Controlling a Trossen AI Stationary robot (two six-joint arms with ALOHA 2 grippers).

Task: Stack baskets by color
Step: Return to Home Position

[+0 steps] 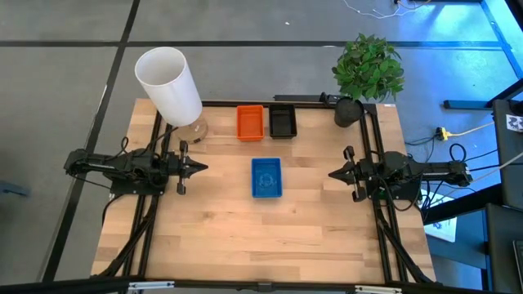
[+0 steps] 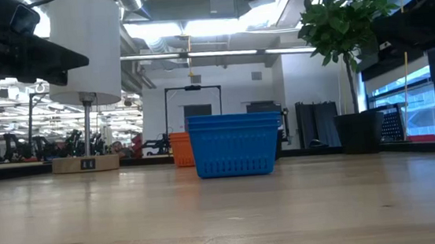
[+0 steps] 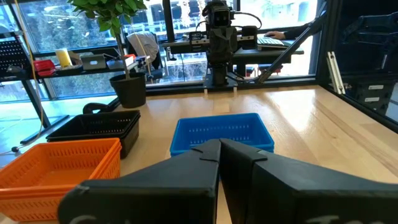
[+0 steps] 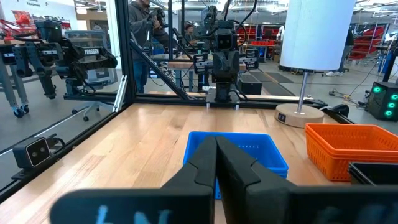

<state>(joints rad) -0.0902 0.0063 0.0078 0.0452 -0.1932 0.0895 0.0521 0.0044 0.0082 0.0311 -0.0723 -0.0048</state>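
A blue basket rests on its base at the table's middle, also seen in the low view and both wrist views. An orange basket and a black basket stand side by side on the table near its far edge. My left gripper hangs shut above the table's left side, pointing level toward the blue basket. Above the right side my right gripper hangs shut, also pointing at it. Neither touches anything.
A tall white cylinder on a round wooden base stands at the far left corner. A dark pot with a leafy plant stands at the far right corner. A black frame runs along the table's far edge and sides. People show beyond the table.
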